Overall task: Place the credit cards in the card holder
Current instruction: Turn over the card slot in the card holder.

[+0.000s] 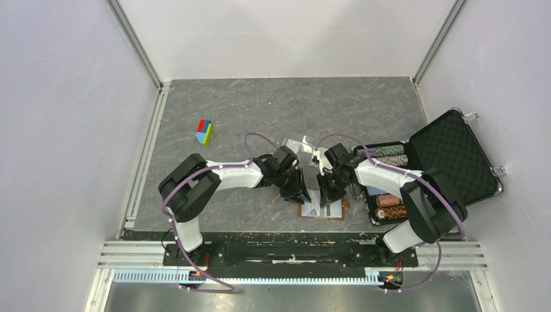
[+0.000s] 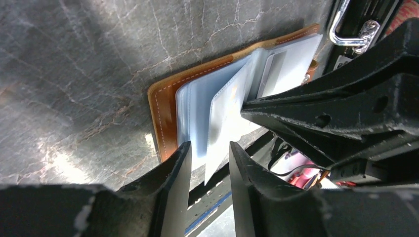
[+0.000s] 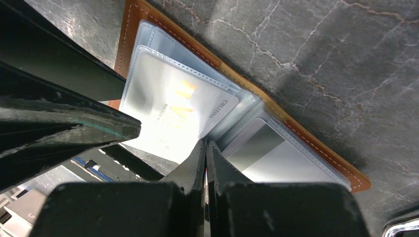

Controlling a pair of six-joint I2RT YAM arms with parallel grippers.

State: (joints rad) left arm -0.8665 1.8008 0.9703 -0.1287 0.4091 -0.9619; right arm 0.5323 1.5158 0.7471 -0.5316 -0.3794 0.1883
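Small brown leather folding card holder point(image 2: 163, 111) lies open and flat on the grey marbled table point(image 1: 260, 104), by the middle of its near edge, just left of the black foam-lined case point(image 1: 455, 153). Its clear plastic sleeves face up.

Note on the left gripper point(image 2: 210, 148): jaws parted, with a gap on either side of a clear sleeve leaf point(image 2: 222, 123) that stands up from the spine and passes between them. It straddles the leaf and does not clamp it. Judgement: it is placed there to keep the leaf upright so that the pocket mouth can be reached.

Note on the right gripper point(image 3: 205, 144): fingers pressed together, nothing visible between them. The tip sits at the fold where the raised leaf meets the flat right-hand pages. Judgement: it serves as a closed wedge, holding the leaf apart from those pages or nudging a card home.

A thin whitish credit card point(image 3: 180, 106) with orange print shows through the raised leaf. A second, pale grey one point(image 3: 257, 148) lies in the right-hand page. Whether either is fully seated: cannot tell.
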